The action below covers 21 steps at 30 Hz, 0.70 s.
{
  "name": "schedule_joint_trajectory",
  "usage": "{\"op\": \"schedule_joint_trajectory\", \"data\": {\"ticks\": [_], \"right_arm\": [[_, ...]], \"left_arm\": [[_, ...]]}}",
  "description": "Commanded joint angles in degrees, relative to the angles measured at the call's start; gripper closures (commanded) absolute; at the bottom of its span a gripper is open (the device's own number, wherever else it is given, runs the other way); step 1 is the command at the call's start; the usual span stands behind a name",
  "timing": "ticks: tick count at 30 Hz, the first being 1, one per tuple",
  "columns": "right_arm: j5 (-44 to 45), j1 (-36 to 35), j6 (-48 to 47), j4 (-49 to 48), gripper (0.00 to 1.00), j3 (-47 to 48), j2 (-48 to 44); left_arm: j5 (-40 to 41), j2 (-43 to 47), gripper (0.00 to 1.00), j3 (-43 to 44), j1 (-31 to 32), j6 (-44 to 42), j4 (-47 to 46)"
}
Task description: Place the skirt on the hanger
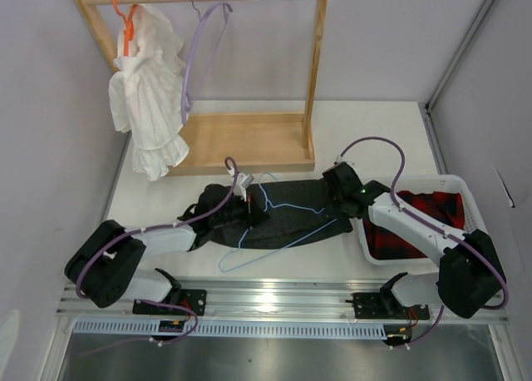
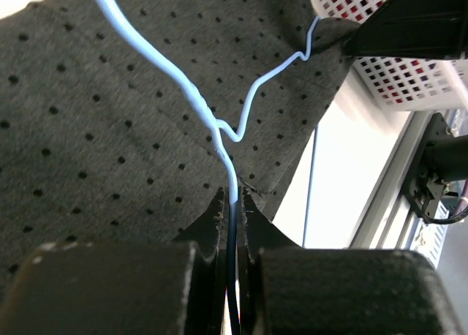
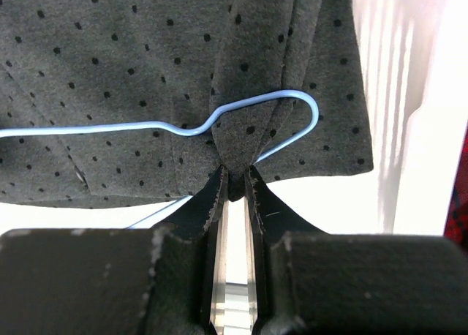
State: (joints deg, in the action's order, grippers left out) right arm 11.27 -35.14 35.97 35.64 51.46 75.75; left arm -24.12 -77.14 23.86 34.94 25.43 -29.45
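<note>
Between the tips of my left gripper [image 2: 232, 203] the thin light-blue hanger [image 2: 191, 93] is clamped tight. My right gripper [image 3: 235, 183] pinches a fold of the skirt [image 3: 110, 64], charcoal with small dots, spread on the white table [image 1: 374, 140] under the hanger.

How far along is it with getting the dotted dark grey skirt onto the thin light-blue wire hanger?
Done: the thin light-blue wire hanger lies on the dotted dark grey skirt. In hand: left gripper pinches its wire, right gripper pinches a skirt fold at one hanger end. Left: the skirt is not on it yet.
</note>
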Motion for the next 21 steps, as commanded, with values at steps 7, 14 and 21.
{"op": "schedule_joint_trajectory", "data": {"ticks": [7, 14, 21], "right_arm": [[-0.11, 0.24, -0.98, 1.98, 1.0, 5.14, -0.95], [-1.16, 0.59, -1.51, 4.35, 1.0, 8.21, -1.3], [-2.04, 1.21, -1.78, 5.49, 1.0, 8.13, -1.3]], "left_arm": [[8.03, 0.85, 1.0, -1.0, -0.22, -5.47, 2.29], [14.88, 2.96, 1.0, -2.06, -0.22, -7.68, 2.56], [18.93, 2.7, 1.0, -4.69, -0.31, -9.52, -3.4]]}}
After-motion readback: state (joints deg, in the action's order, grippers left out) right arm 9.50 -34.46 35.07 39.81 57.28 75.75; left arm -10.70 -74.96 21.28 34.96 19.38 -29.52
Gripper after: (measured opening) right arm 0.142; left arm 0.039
